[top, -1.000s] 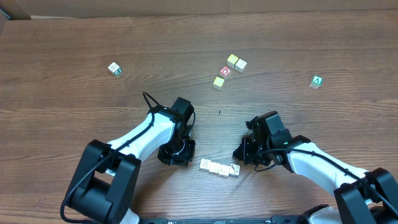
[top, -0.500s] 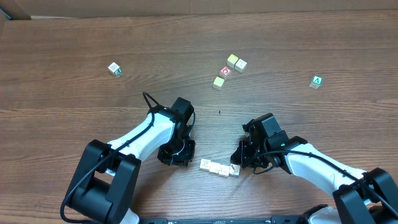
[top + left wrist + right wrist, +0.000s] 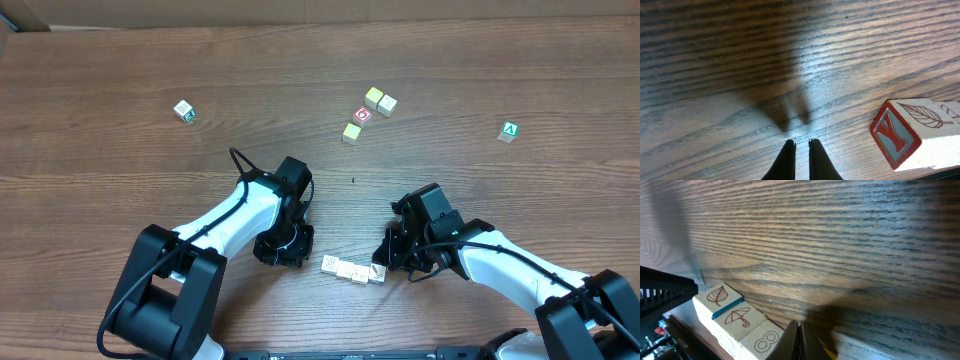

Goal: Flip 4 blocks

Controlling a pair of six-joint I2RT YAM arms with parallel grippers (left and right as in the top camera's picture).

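Near the table's front edge, the blocks (image 3: 352, 270) lie in a short row of cream cubes. The left wrist view shows the row's left end block (image 3: 912, 135), with a red "Y" face and a leaf on top. In the right wrist view I see leaf (image 3: 716, 297), umbrella (image 3: 738, 316) and "8" (image 3: 767, 341) faces, and a sliver of yellow by the fingertips. My left gripper (image 3: 296, 256) (image 3: 800, 145) is shut over bare wood, left of the row and apart from it. My right gripper (image 3: 383, 259) (image 3: 799, 326) is shut, with its tip at the row's right end.
Loose cubes lie farther back: a red-faced one (image 3: 362, 115), two yellow ones (image 3: 351, 132) (image 3: 374, 97), a cream one (image 3: 387, 104), a green "A" cube (image 3: 510, 131) at right and a white one (image 3: 183, 111) at left. The table's front edge is just in front of the row.
My right gripper has crept slightly toward the row's right end. The left arm and the blocks have not moved.
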